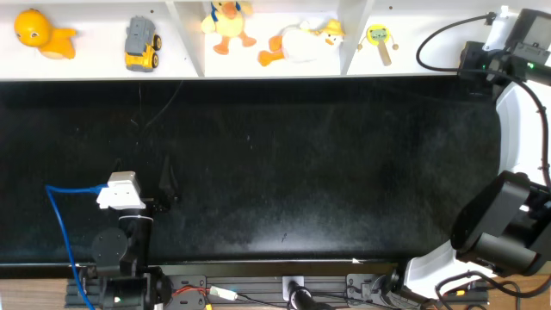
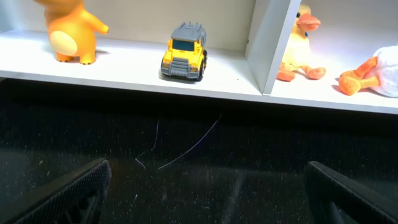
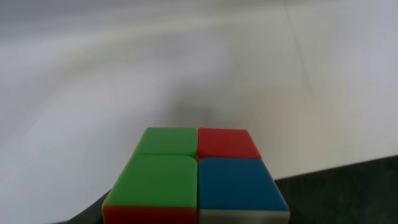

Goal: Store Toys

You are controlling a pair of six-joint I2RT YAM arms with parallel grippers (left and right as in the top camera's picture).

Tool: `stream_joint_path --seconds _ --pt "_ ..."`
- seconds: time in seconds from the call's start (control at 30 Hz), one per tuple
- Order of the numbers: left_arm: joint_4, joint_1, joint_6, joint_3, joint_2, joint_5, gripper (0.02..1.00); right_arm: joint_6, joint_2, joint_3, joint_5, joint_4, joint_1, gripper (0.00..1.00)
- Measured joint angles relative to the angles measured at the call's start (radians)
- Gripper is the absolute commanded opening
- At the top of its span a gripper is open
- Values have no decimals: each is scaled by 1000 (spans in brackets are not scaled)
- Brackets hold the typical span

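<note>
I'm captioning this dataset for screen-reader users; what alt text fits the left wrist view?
A yellow and grey plastic toy truck stands on a white shelf beside an orange dinosaur-like figure, with a yellow plush duck past the divider. The open left hand is above the black mat in front.

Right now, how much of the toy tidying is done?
Done: five toys sit on the shelf, namely orange dinosaur-like figure, truck, plush duck, lying duck and rattle. In hand: the right gripper holds a cube at the shelf's edge, not yet set down. The left gripper hangs open over the mat. Left: placing the cube, seemingly the last toy.
</note>
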Motion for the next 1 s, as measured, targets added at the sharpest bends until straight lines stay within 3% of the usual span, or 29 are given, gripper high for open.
stream_joint_path --seconds 0.27,0.6,1.0 --pt "0 0 0 0 0 0 998 -4 -29 -2 -77 -8 -4 49" --pt "0 0 0 0 0 0 998 -15 -84 -189 -180 378 -35 47" --pt "0 0 0 0 0 0 998 -2 -84 -204 -258 604 -97 49"
